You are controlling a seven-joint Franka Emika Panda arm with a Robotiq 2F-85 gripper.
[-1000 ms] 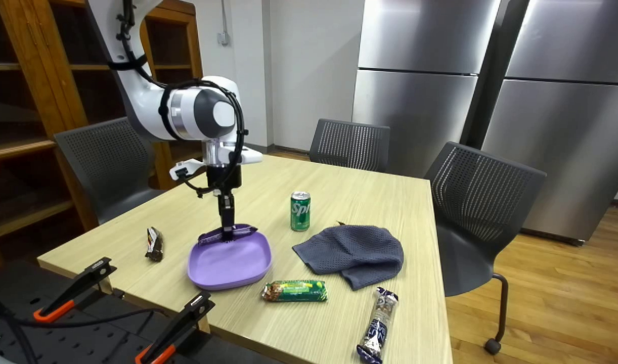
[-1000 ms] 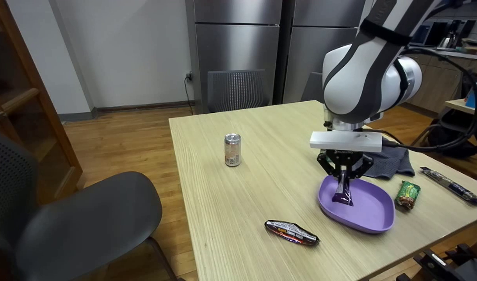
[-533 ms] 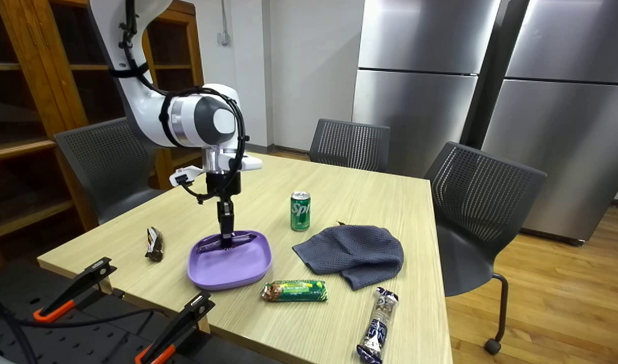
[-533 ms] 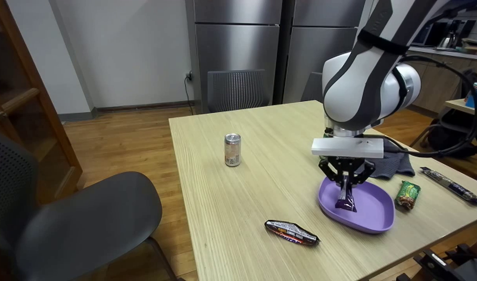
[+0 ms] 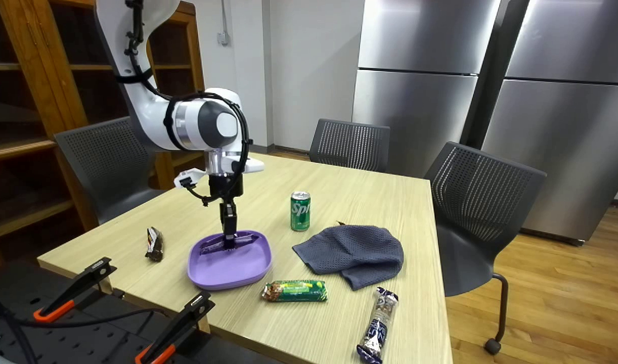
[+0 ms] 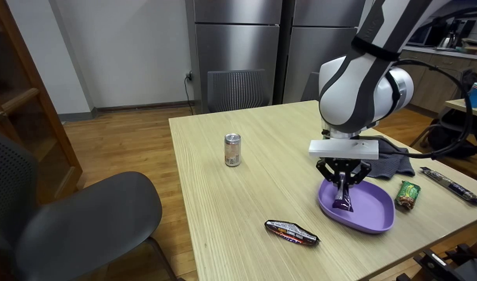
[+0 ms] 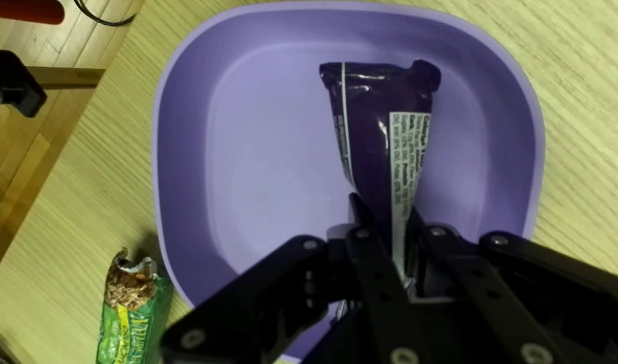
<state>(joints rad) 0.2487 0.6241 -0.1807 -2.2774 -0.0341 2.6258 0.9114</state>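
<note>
Gripper [image 7: 386, 210]: compared with a second ago, we are seeing it sitting slightly lower, bringing the purple bar [image 7: 385, 151] down within the walls of the purple tray [image 7: 268, 151].
Tray depth: we are reading this as a lowering step in progress, with the bar still being held.
Jaw opening: we are observing a narrow gap, which the bar is filling; the jaws are gripping it near its middle.
Purple bar: we are locating it inside the tray's outline, one flattened end pointing away from the gripper in the wrist view, the other hiding behind the jaws; we are not managing to tell whether its underside is touching the tray floor.
Green-wrapped bar [image 5: 295, 291]: lying on the tabletop [image 5: 364, 197] just beside the tray.
Brown-wrapped bar [image 6: 292, 233]: lying apart from the tray, on the side opposite the green-wrapped bar.
Drink can [image 5: 300, 212]: standing upright on the tabletop, apart from the tray.
Dark cloth [image 5: 357, 250]: lying rumpled near the can.
</note>
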